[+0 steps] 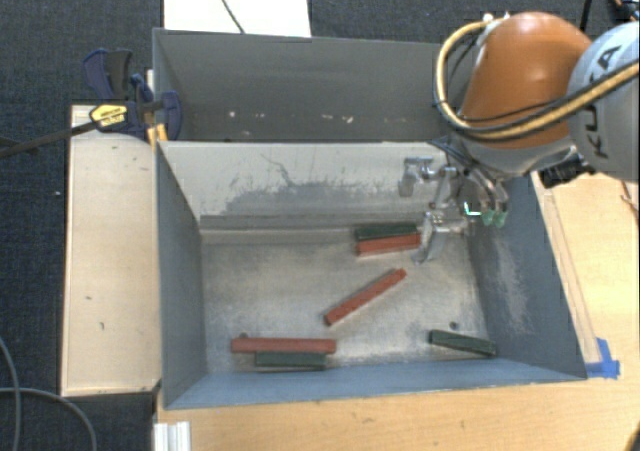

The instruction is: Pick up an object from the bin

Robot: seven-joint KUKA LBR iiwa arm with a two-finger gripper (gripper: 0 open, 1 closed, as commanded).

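My claw (432, 235) hangs low at the right end of a red stick (385, 247) lying against a dark green stick (385, 233) near the bin's (180, 269) back wall; whether it is open I cannot tell; nothing looks lifted yet, so grasp and raise remain.

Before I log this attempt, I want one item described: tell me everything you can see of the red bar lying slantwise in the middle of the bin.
The red bar is a long, slim, straight stick, reddish-brown and matt, perhaps wood or plastic. It lies flat and slantwise on the middle of the bin floor, upper end toward the right, lower end toward the left. Nothing but the floor touches it.
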